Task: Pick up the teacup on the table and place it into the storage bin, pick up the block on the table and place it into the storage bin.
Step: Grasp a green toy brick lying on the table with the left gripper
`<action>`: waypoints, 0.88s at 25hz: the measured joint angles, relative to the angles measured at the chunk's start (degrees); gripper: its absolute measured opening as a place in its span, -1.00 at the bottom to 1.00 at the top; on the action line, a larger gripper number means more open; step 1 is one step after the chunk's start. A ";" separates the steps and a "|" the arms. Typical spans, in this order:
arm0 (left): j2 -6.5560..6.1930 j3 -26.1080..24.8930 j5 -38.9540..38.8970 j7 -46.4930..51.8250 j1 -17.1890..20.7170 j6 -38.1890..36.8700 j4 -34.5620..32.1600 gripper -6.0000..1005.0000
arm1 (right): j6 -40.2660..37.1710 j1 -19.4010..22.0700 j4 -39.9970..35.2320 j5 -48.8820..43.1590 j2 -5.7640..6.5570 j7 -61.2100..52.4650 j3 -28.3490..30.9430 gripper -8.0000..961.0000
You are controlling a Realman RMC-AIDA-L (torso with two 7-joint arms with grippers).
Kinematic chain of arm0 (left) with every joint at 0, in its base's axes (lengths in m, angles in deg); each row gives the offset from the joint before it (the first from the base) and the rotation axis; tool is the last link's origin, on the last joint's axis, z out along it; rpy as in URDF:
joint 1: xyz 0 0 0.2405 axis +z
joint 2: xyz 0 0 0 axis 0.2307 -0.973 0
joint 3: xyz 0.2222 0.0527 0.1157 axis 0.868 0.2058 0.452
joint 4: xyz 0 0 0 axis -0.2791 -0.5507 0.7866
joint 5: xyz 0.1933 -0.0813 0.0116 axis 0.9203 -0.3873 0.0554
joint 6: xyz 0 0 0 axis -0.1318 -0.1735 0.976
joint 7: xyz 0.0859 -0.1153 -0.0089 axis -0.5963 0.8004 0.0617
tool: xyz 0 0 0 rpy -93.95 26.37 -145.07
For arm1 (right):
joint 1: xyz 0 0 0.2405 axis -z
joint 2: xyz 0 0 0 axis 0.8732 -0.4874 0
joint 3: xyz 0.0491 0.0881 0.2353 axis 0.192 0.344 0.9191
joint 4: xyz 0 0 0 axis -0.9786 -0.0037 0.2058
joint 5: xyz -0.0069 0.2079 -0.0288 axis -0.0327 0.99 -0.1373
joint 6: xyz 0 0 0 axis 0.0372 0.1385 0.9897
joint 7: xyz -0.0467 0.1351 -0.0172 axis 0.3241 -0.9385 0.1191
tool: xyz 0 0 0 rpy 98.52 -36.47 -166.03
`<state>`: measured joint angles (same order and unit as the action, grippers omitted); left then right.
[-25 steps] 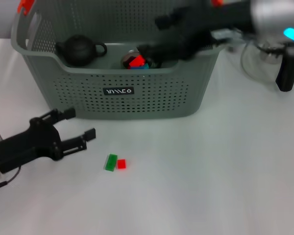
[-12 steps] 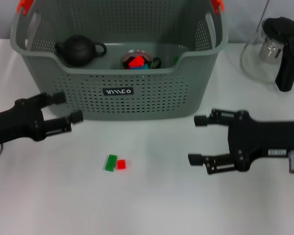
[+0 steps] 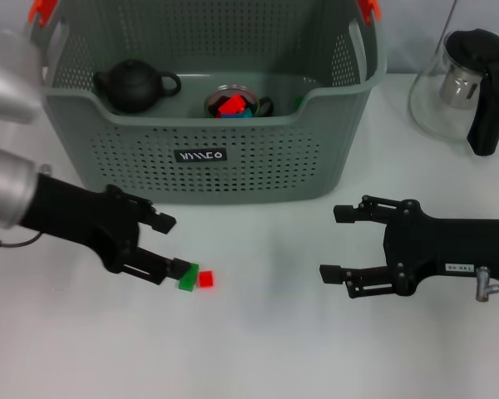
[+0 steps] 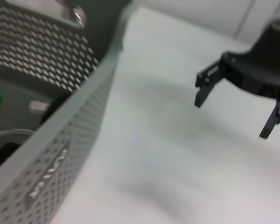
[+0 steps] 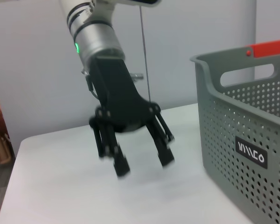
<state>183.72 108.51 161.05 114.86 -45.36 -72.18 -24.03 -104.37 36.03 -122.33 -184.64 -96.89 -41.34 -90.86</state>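
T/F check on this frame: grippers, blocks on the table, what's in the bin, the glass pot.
1. The left gripper is open, still well above the green block on the table. True.
2. The right gripper is shut on the red block. False: it is open and holds nothing; the red block lies on the table touching the green one.
3. A dark teapot sits inside the storage bin. True.
4. The storage bin holds nothing else. False: a teacup with red and blue pieces in it sits near its middle.
5. The glass pot stands inside the bin. False: it stands on the table to the bin's right.
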 joint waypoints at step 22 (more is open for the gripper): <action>3.64 31.40 18.56 3.55 -3.04 20.18 -1.42 0.47 | -0.50 -0.35 1.26 0.80 -0.06 0.82 1.99 0.97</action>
<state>187.36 139.91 179.61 118.40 -48.40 -51.99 -25.45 -104.88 35.67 -121.07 -183.84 -96.95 -40.52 -88.87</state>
